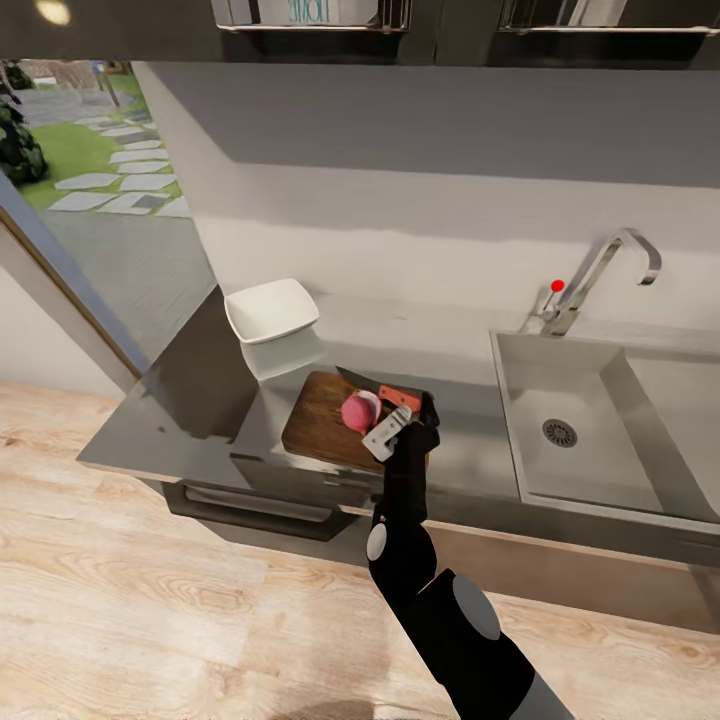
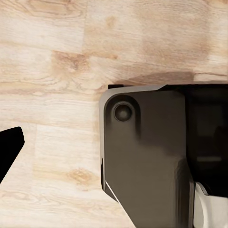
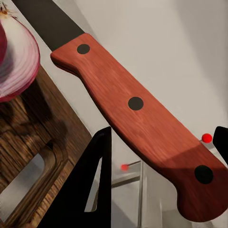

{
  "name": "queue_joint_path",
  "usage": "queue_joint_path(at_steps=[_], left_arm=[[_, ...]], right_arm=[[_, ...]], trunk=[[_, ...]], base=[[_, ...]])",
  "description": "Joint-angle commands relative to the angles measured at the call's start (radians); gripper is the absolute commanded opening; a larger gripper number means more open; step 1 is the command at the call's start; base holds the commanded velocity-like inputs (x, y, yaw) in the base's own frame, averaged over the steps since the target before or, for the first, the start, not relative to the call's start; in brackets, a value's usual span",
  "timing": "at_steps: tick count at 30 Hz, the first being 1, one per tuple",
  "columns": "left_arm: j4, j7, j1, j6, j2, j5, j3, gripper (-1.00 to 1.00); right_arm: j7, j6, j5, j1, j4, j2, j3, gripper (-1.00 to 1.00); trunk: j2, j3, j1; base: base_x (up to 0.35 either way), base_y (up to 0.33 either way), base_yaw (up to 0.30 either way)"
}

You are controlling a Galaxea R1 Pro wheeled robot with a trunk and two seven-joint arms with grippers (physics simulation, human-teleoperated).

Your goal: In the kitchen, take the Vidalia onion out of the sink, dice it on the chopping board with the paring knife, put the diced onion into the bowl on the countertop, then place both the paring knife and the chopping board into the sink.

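White and squarish, the bowl (image 1: pixel 272 310) sits toward the bench's (image 1: pixel 180 390) left rear, near the wall and apart from the other things. To its right, close to the bench's front edge, lies the brown chopping board (image 1: pixel 318 418). The pinkish Vidalia onion (image 1: pixel 360 411) rests on the board's right part; in the right wrist view the onion (image 3: pixel 14 61) shows purple-ringed layers above the dark wood of the board (image 3: pixel 28 137), whose oval handle slot is seen beside it.

Just right of the onion, the right gripper (image 1: pixel 400 420) hovers over the board's right end, its black arm rising from the lower edge of the head view. The paring knife (image 1: pixel 385 392) stands beside it, dark blade pointing left-rearward past the onion. In the right wrist view the red handle of the knife (image 3: pixel 137 118) runs between the two dark fingers (image 3: pixel 97 185), which stand spread on either side; whether they press it cannot be told.

Farther right, the grey sink (image 1: pixel 600 490) is sunk into the bench, with the chrome tap (image 1: pixel 600 275) and red knob at its rear edge.

Pale wood floor (image 2: pixel 52 95) shows in the left wrist view, beside a dark robot part; the left gripper's state cannot be told.
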Motion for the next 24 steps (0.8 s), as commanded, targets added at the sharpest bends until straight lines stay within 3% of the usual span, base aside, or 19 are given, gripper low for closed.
queue_joint_path(at_steps=[1,24], left_arm=[[-0.001,0.000,0.000,-0.002,0.001,0.007,-0.002,1.00],[-0.001,0.000,0.000,-0.002,0.001,0.007,-0.002,1.00]], right_arm=[[0.000,0.006,0.002,-0.001,0.000,0.000,0.002,-1.00],[0.000,0.006,0.003,-0.001,0.000,0.000,0.002,-1.00]], trunk=[[-0.002,-0.001,0.001],[-0.002,-0.003,0.001]], base=[[0.000,0.000,0.000],[0.000,0.000,0.000]])
